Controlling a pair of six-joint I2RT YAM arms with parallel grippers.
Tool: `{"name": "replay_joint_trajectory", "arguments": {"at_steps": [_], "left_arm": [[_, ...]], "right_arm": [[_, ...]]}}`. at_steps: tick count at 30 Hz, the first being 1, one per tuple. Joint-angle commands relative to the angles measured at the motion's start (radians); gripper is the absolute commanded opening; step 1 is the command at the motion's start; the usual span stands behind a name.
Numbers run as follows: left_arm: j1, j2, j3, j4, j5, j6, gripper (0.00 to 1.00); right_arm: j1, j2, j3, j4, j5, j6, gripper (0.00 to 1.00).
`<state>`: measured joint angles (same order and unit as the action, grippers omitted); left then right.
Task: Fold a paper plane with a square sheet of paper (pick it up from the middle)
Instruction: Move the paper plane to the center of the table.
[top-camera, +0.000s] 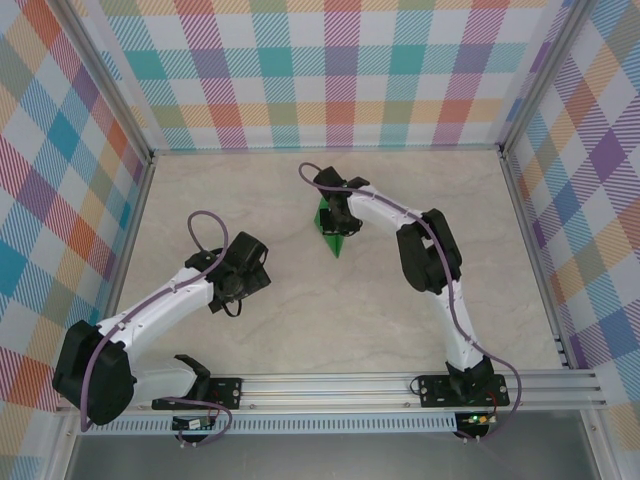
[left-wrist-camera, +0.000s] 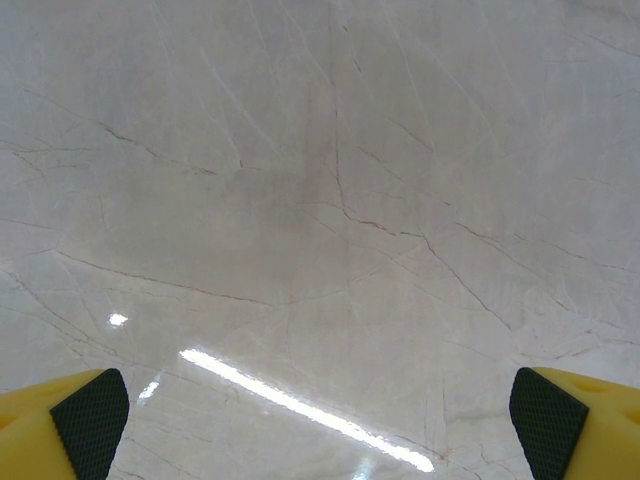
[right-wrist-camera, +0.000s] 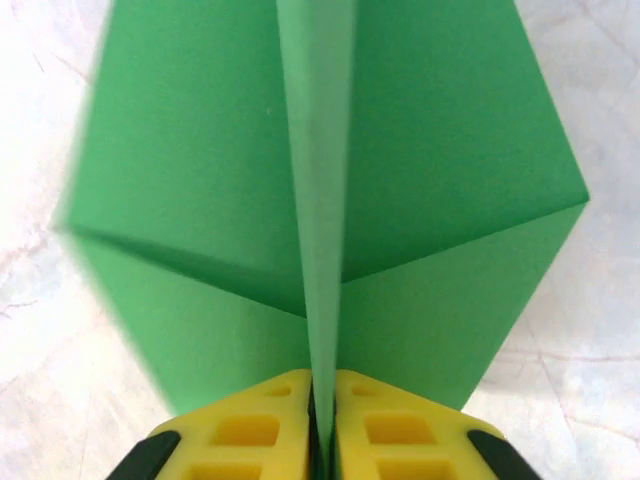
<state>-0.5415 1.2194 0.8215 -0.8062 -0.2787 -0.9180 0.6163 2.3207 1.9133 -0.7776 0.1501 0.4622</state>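
**Right gripper pinching the paper plane's centre fold, left gripper spread over the table**

Right wrist view: my right gripper (right-wrist-camera: 322, 382) has both yellow fingers (right-wrist-camera: 250, 430) pressed together. The raised middle fold of the paper plane (right-wrist-camera: 190, 150) is pinched between them. The fold runs straight ahead from my fingertips as a narrow upright ridge. One bright-green wing spreads to each side of the fingers. Each wing has a diagonal crease that meets the ridge just ahead of the tips. The wing left of the fingers is blurred along its outer edge. The pale marbled table (right-wrist-camera: 600, 380) shows past both wings; I can't tell whether the wings touch it.

Left wrist view: my left gripper (left-wrist-camera: 318, 425) is spread wide, with one yellow finger in each lower corner. The black textured pads (left-wrist-camera: 90, 425) face each other. Between and ahead of them lies the table surface, with thin veins and a streak of glare.

Top view: my right arm reaches well out from its base, and the gripper sits over the plane. A pointed green end pokes out from under the gripper on the side toward the bases. My left gripper is well apart from the plane, off to the left of the right gripper and nearer the bases. The aluminium rail (top-camera: 340, 385) carries both bases. Beyond the grippers stand the plaid walls (top-camera: 330, 80).
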Motion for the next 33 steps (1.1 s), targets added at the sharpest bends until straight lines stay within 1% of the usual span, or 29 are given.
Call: {"name": "replay_joint_trajectory", "arguments": {"at_steps": [1, 3, 8, 14, 16, 20, 24, 28, 31, 33], "left_arm": [[0.014, -0.007, -0.009, -0.008, -0.006, 0.022, 1.0], [0.015, -0.002, -0.009, -0.007, -0.003, 0.022, 1.0], [0.017, 0.009, -0.008, -0.004, 0.002, 0.026, 1.0], [0.017, 0.015, -0.005, -0.001, 0.005, 0.025, 1.0], [0.018, 0.011, -0.002, -0.002, 0.003, 0.028, 1.0], [0.02, 0.008, 0.031, -0.022, -0.023, 0.045, 1.0], [0.027, 0.008, 0.095, -0.062, -0.076, 0.076, 1.0], [0.048, 0.009, 0.177, -0.101, -0.15, 0.126, 1.0], [0.078, 0.004, 0.235, -0.114, -0.211, 0.189, 1.0], [0.105, -0.005, 0.266, -0.1, -0.262, 0.254, 1.0]], "right_arm": [[-0.004, 0.031, 0.039, -0.046, 0.019, -0.015, 0.17], [-0.005, 0.044, 0.04, -0.05, 0.022, -0.007, 0.2], [-0.004, 0.057, 0.021, -0.049, 0.028, 0.017, 0.24], [-0.004, 0.065, -0.004, -0.042, 0.021, 0.036, 0.25], [-0.003, 0.057, 0.011, -0.052, 0.02, 0.039, 0.26], [-0.004, 0.01, 0.102, -0.124, 0.023, 0.066, 0.31], [-0.004, -0.085, 0.186, -0.186, 0.028, 0.109, 0.45], [-0.007, -0.197, 0.19, -0.208, 0.06, 0.139, 0.64], [-0.009, -0.305, 0.138, -0.202, 0.136, 0.125, 0.78], [-0.01, -0.388, 0.074, -0.179, 0.221, 0.094, 0.88]]}}
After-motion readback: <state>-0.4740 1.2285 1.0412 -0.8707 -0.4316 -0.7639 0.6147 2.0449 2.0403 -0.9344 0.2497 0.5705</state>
